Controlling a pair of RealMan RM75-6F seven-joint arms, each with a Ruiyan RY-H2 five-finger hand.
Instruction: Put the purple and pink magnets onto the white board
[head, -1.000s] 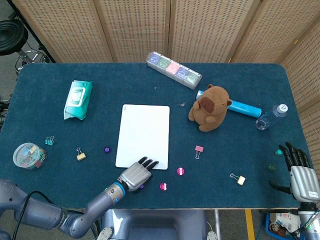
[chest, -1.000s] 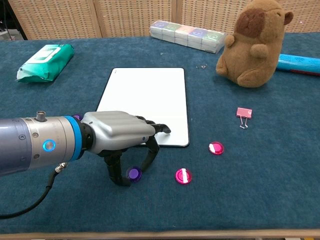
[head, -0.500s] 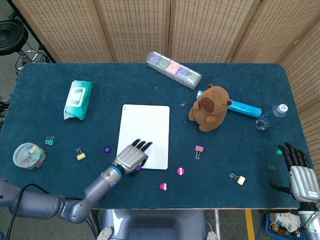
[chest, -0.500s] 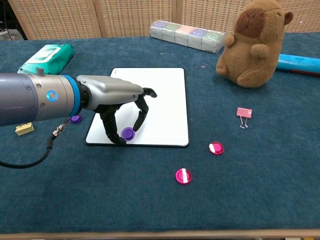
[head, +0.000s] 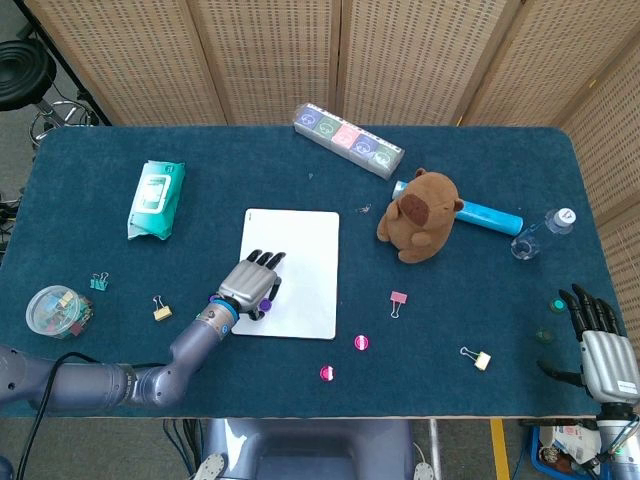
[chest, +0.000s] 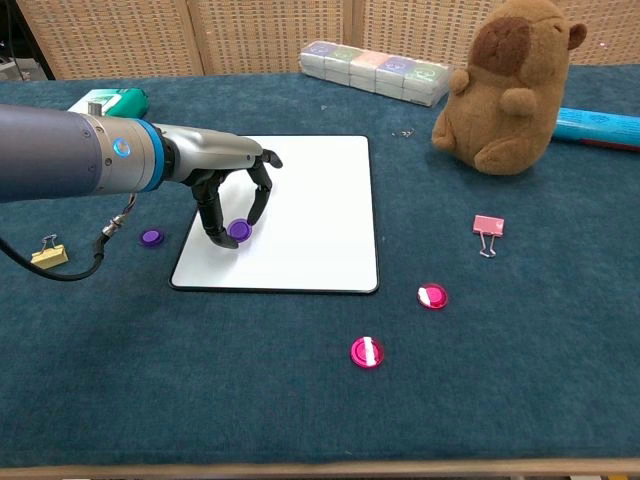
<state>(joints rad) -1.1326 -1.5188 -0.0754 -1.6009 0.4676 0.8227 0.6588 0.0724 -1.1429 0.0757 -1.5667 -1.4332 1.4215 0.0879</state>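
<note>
The white board (head: 300, 245) (chest: 320, 190) lies flat at the table's middle. My left hand (head: 250, 283) (chest: 215, 170) hangs over its left part and pinches a purple magnet (chest: 238, 231) (head: 265, 304) between thumb and finger, low over the board; I cannot tell whether it touches. A second purple magnet (chest: 151, 237) lies on the cloth just left of the board. Two pink magnets (head: 361, 342) (head: 326, 373) (chest: 432, 296) (chest: 367, 351) lie in front of the board's right corner. My right hand (head: 598, 345) hangs open above the table's right front edge, holding nothing.
A brown plush animal (head: 420, 212) (chest: 505, 85) sits right of the board, with a pink binder clip (head: 398, 300) (chest: 488, 228) in front of it. A wipes pack (head: 155, 198), a tub of clips (head: 58, 310) and a yellow clip (chest: 45, 254) lie on the left. A row of small boxes (head: 348, 139) stands at the back.
My left hand lifted the purple magnet from the cloth in front of the board and carried it away from me onto the board's left part. The right hand has not moved.
</note>
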